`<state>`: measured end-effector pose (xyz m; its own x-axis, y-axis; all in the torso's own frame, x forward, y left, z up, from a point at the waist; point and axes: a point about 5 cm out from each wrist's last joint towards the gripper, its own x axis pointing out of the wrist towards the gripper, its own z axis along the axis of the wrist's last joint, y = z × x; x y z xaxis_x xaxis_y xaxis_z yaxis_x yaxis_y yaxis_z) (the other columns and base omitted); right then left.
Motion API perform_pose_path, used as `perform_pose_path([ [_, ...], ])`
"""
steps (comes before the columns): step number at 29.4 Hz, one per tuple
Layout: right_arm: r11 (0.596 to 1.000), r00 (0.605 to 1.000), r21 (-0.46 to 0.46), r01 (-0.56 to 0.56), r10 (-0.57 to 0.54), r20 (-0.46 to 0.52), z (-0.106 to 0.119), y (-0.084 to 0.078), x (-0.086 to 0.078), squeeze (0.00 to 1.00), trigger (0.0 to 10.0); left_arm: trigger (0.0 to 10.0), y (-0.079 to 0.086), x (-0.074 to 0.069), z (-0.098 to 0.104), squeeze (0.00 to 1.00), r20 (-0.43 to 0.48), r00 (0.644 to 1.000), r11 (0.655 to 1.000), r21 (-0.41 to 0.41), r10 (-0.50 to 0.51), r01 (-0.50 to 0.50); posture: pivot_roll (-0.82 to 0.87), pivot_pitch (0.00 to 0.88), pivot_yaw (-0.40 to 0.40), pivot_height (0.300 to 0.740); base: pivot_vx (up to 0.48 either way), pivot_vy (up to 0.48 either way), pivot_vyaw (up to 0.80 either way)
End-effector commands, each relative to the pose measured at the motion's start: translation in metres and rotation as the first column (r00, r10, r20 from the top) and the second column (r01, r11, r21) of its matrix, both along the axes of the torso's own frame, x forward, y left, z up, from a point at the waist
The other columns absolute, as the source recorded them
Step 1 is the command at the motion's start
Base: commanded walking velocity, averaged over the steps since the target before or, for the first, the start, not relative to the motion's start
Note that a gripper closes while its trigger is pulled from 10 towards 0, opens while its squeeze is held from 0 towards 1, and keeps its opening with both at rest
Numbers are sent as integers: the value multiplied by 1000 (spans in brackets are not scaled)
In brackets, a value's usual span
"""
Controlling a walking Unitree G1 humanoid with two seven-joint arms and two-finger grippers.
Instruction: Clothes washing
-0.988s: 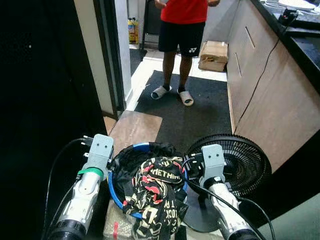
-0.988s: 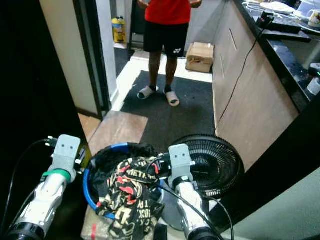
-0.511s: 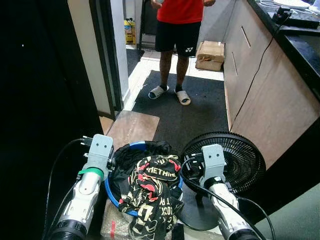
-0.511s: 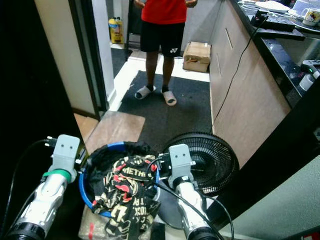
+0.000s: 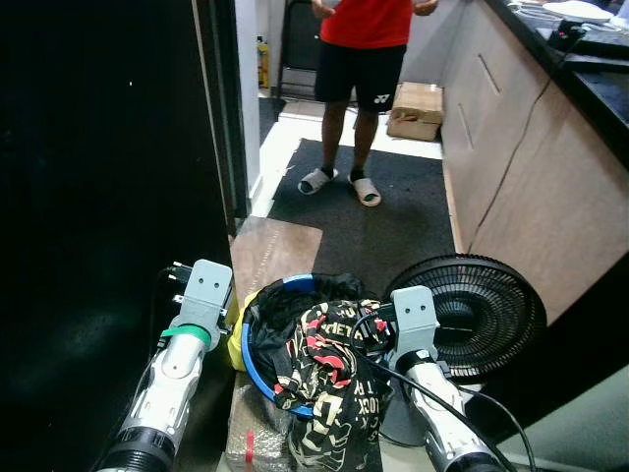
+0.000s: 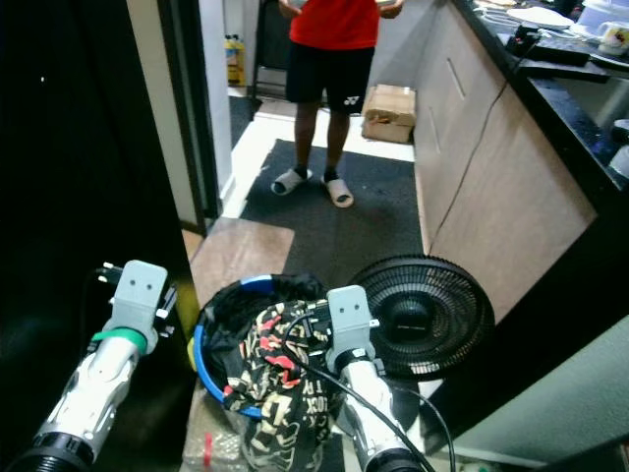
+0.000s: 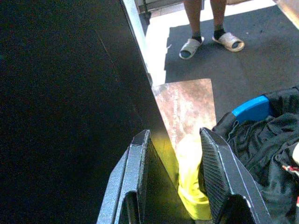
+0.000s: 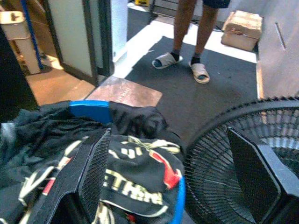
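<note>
From the head views, I have a blue-rimmed basket [image 5: 257, 339] heaped with clothes [image 5: 329, 359] low in front of me, sitting between my two arms. The left gripper [image 5: 201, 291] is just beside the basket's left rim, the right gripper [image 5: 413, 315] at its right side, next to a black floor fan [image 5: 482, 315]. A person [image 5: 362, 59] in a red shirt stands further down the hall on a dark mat [image 5: 393, 216]. From these views I cannot tell how either pair of fingers is set.

In the left wrist view, the left fingers [image 7: 219, 177] are spread, with nothing between them but the yellow outer side of the basket beyond. The basket's blue rim and dark clothes lie off to that gripper's inner side, close by.

In the right wrist view, the right fingers [image 8: 96, 168] are spread wide and empty, one over the patterned garment, the other in front of the fan grille. The clothes pile lies toward the inner finger.

My judgement: the basket sits evenly between both arms, so a two-armed hold on opposite rims looks natural.
</note>
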<state>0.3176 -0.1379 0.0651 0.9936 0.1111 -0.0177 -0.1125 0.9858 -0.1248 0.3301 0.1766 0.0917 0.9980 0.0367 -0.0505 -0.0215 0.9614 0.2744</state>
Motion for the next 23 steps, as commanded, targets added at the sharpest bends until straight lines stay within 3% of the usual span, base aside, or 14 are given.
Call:
perform_pose_path([
  [1,1000,1000,4,13,-12,-17,-5,-3,-2,0,10000,10000,5,-4,-9,0,-37,999,999,-16,27,-28,52,34,9,740,0,0,0],
  [13,999,1000,-44,14,-14,-1,-2,-7,-1,0,10000,10000,-6,-5,-15,0,-58,998,1000,-12,-12,12,49,35,10,740,0,0,0],
  [17,995,999,-88,37,-38,-12,-4,-14,1,0,10000,10000,-18,-5,-26,0,-97,994,999,2,-51,51,69,59,2,740,0,0,0],
  [18,988,999,-148,43,-47,-26,-8,-17,1,0,10000,10000,-31,-5,-32,0,-123,989,996,4,-87,88,69,73,1,740,0,0,0],
  [23,985,998,-168,41,-46,-30,-10,-18,1,0,10000,10000,-38,-5,-34,0,-132,986,995,5,-101,103,68,82,0,740,0,0,0],
])
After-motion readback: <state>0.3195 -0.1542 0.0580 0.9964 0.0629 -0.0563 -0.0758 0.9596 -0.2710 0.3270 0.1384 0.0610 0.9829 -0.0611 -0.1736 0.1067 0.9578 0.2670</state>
